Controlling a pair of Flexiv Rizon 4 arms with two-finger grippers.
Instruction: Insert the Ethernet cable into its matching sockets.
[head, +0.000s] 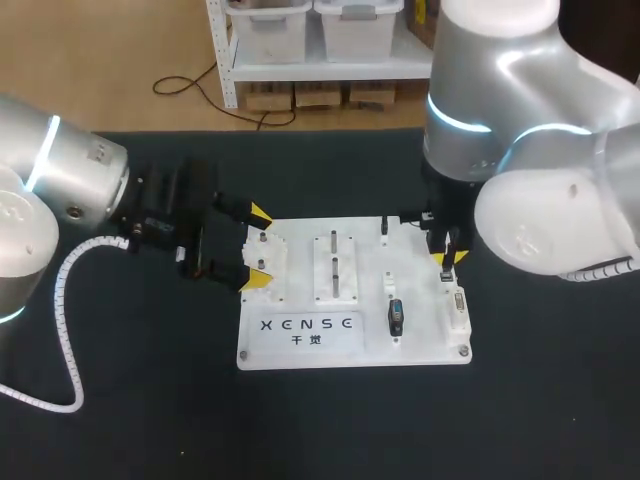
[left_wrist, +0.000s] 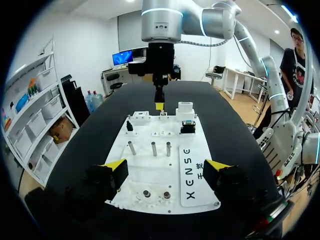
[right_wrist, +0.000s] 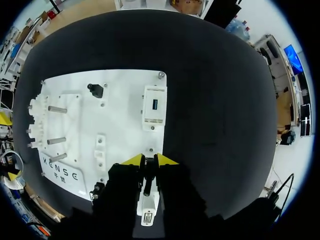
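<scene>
The Ethernet cable (right_wrist: 148, 202), of which only a short end piece is seen, is clamped between the closed fingers of the right gripper (head: 445, 260) over the far right part of the white board (head: 350, 362). The left gripper (head: 258, 246) is spread wide astride the fixture block (head: 270, 255) at the board's left end. Jamming on a socket rim, or slipping in the fingers, is to be expected if the plug is lowered tilted or offset, as the matching socket cannot be made out; the connector block (head: 458, 303) just nearer and the upright pegs (head: 335, 262) to the left must be cleared.
</scene>
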